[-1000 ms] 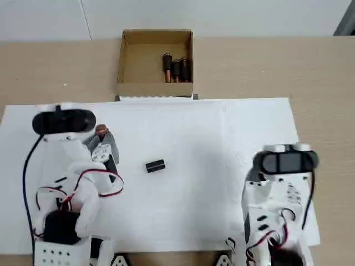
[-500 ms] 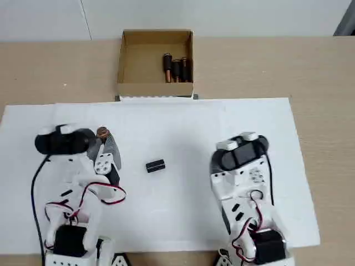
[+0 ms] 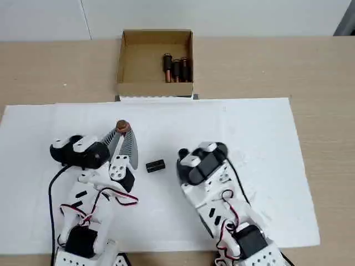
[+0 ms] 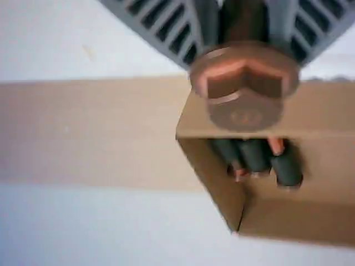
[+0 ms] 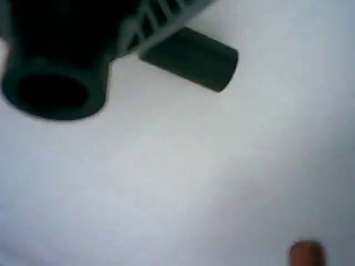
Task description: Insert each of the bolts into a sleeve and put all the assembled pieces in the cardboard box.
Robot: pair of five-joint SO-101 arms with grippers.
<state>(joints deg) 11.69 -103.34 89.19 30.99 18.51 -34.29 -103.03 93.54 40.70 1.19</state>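
My left gripper [image 3: 123,133] is shut on a copper bolt [image 3: 122,126], whose hex head [image 4: 244,91] points toward the cardboard box [image 3: 128,61]. The grey fingers [image 4: 161,25] clamp the bolt's shank. A black sleeve [image 3: 155,165] lies on its side on the white sheet, between the two arms. My right arm [image 3: 202,165] leans over the sheet just right of the sleeve, and in the right wrist view the sleeve [image 5: 191,58] lies close beside a second black sleeve held in the gripper's fingers. Several assembled pieces [image 3: 176,67] lie in the box [image 4: 222,210].
A white paper sheet [image 3: 255,127] covers the near part of the wooden table [image 3: 277,61]. The box stands just beyond the sheet's far edge, about the middle. Both arm bases sit at the front edge.
The right arm has swung from the front right in toward the sleeve at the centre. The left arm has carried the bolt to the right, nearer the sleeve.
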